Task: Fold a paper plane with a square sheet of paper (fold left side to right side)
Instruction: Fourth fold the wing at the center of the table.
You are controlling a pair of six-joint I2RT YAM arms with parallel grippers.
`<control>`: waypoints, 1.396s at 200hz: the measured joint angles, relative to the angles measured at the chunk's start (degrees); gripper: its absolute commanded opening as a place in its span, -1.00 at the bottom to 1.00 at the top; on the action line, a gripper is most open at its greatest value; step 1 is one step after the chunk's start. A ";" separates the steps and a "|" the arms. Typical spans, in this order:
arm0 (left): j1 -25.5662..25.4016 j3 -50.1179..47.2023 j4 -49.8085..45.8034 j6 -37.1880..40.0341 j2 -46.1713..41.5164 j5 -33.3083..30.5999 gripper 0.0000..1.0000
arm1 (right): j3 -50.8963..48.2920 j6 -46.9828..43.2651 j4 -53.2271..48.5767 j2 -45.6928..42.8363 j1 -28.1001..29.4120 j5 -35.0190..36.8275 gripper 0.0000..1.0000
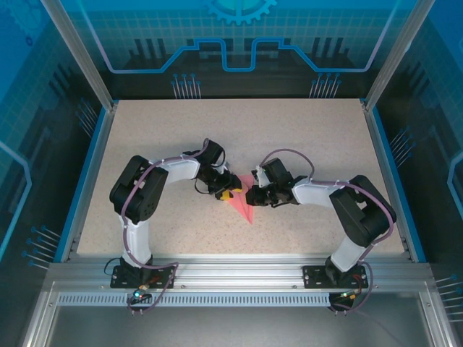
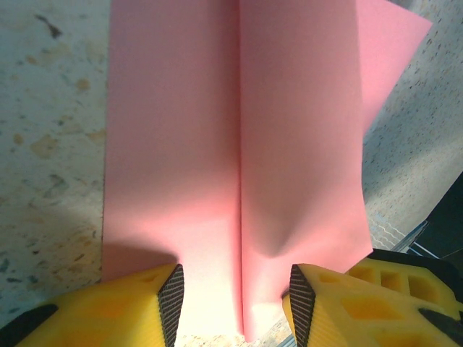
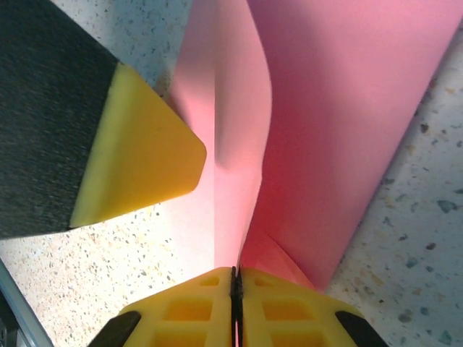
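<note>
The paper plane (image 1: 247, 205) is salmon-pink paper folded to a narrow pointed shape, lying mid-table between both grippers with its tip toward the near edge. In the left wrist view the paper plane (image 2: 296, 144) lies flat with a centre crease. My left gripper (image 2: 235, 303) is open, its fingers (image 2: 171, 298) standing on either side of the crease at the paper's near end. My right gripper (image 3: 234, 278) is shut on a raised flap of the paper plane (image 3: 340, 108), which curls up from the table. A left finger (image 3: 137, 155) rests on the paper just beyond it.
The speckled beige table (image 1: 311, 137) has bare surface all round the paper. Blue rails and aluminium posts (image 1: 98, 148) edge the table. Both arms reach in toward the middle, the left gripper (image 1: 228, 194) and the right gripper (image 1: 255, 194) almost tip to tip.
</note>
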 measured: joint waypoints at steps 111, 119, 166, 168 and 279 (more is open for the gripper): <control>0.00 0.00 -0.02 0.00 0.00 0.00 -0.07 | 0.81 -0.39 -2.38 1.07 -0.42 2.21 -0.80; 0.00 -0.02 -0.02 0.00 0.00 0.00 -0.07 | 0.81 -0.39 -2.43 1.18 -0.42 2.23 -0.80; 0.00 0.00 -0.02 0.00 0.00 0.00 -0.07 | 1.14 -0.59 -3.02 1.79 -0.44 2.58 -0.80; 0.00 -0.02 -0.02 0.00 0.00 0.00 -0.07 | 1.16 -0.59 -3.04 1.79 -0.44 2.58 -0.80; -0.04 0.00 -0.02 0.02 0.00 -0.02 -0.07 | 1.97 -1.03 -4.24 1.86 -0.44 2.78 -0.80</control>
